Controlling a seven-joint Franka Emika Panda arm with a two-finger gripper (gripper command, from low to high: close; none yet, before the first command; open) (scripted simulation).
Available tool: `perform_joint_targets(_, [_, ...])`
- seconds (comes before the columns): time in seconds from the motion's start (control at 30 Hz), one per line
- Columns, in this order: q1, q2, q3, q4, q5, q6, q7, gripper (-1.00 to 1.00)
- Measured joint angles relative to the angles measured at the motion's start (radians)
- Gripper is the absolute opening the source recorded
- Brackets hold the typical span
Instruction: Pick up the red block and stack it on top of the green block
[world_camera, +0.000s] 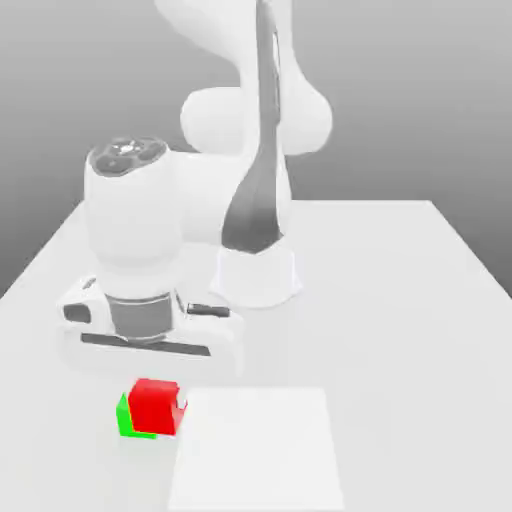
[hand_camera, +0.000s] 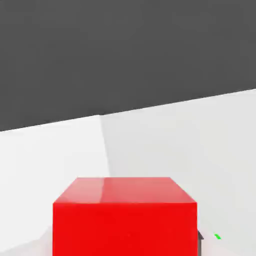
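Exterior view: I see the pincer (world_camera: 158, 400) closed on the red block (world_camera: 154, 405), held just in front of the green block (world_camera: 125, 418) above the bench (world_camera: 400, 300).

Red block (hand_camera: 125, 220): large and close, top face and one side face visible, smooth and plain | Green block (hand_camera: 217, 236): thin sliver just beside the red block's lower edge | Table (hand_camera: 200, 145): pale surface behind, faint seam between two lighter panels | Background: dark grey beyond table edge
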Motion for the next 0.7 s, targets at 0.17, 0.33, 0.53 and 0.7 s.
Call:
perform_joint_targets(0.17, [-0.041,-0.03,-0.012,-0.091,-0.014,0.062,0.031,-1.0])
perform_joint_targets(0.33, [-0.051,0.102,0.015,-0.089,0.067,0.189,-0.026,1.0])
perform_joint_targets(0.53, [-0.054,0.106,0.018,-0.089,0.07,0.194,-0.028,1.0])
perform_joint_targets(0.7, [-0.07,-0.051,0.011,-0.096,-0.022,0.046,0.038,1.0])
